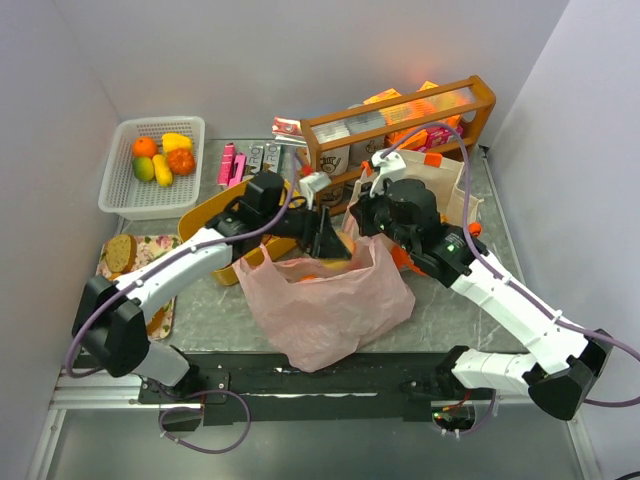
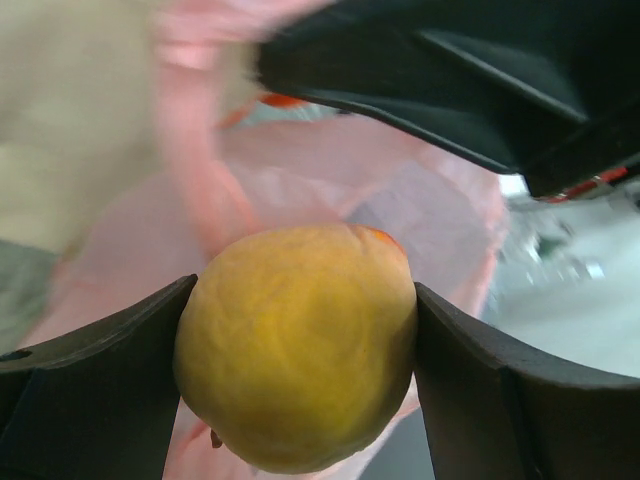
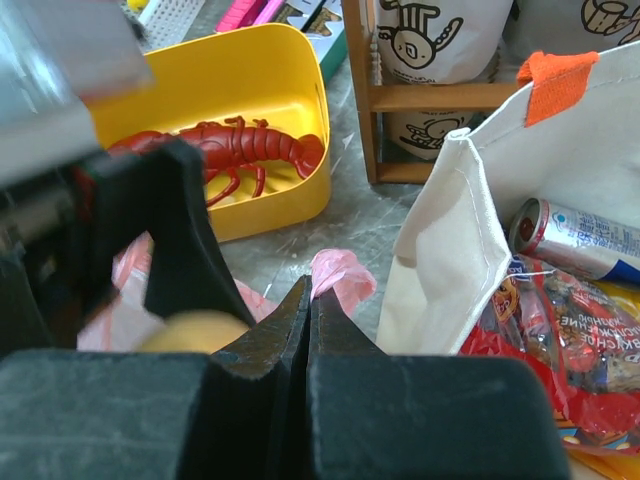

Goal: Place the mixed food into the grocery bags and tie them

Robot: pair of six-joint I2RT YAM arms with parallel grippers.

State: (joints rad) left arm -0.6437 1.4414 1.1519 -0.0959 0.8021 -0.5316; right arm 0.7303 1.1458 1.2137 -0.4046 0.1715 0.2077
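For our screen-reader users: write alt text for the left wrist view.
A yellow fruit fills the centre, clamped between the dark fingers of the left end effector, with the translucent pink plastic bag spread behind it.

Bright, even overhead light fills the top view, leaving only soft shadows on the table (image 1: 205,310). In the left wrist view the yellow fruit (image 2: 300,350) is fairly crisp while the pink bag (image 2: 430,210) behind it smears (worst at top left). In the right wrist view the left hand blurs close up, while the red lobster (image 3: 240,150) stays sharp
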